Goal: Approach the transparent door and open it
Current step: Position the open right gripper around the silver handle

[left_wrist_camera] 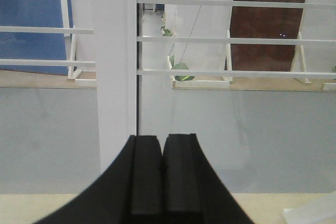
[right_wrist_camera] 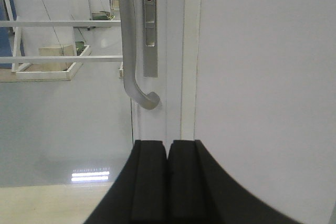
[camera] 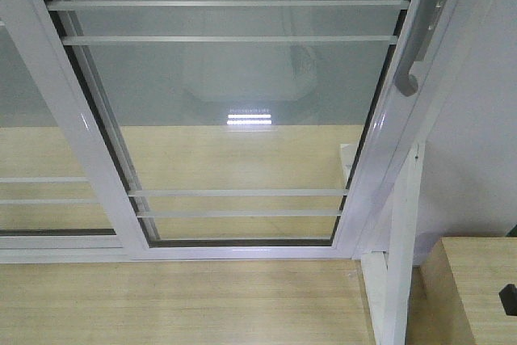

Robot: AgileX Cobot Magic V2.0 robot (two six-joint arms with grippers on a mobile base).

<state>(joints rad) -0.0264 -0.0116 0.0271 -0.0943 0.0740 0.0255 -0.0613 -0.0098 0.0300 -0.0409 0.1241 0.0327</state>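
Note:
The transparent door [camera: 234, 103] fills the front view: clear glass in a white frame with thin horizontal white bars. Its curved grey pull handle [camera: 416, 42] sits on the right stile, at the upper right. In the right wrist view the handle [right_wrist_camera: 127, 51] hangs just above and left of my right gripper [right_wrist_camera: 168, 142], which is shut and empty, close to the stile. My left gripper [left_wrist_camera: 161, 137] is shut and empty, facing the door's left stile [left_wrist_camera: 115, 66] where it meets the neighbouring panel. Neither gripper shows in the front view.
A similar white-framed glass panel [camera: 40, 167] without a handle stands to the left. A white wall [camera: 485, 143] and the door jamb [camera: 400, 264] are on the right. A wooden surface [camera: 477, 288] sits at the lower right. Wooden floor [camera: 178, 305] lies below.

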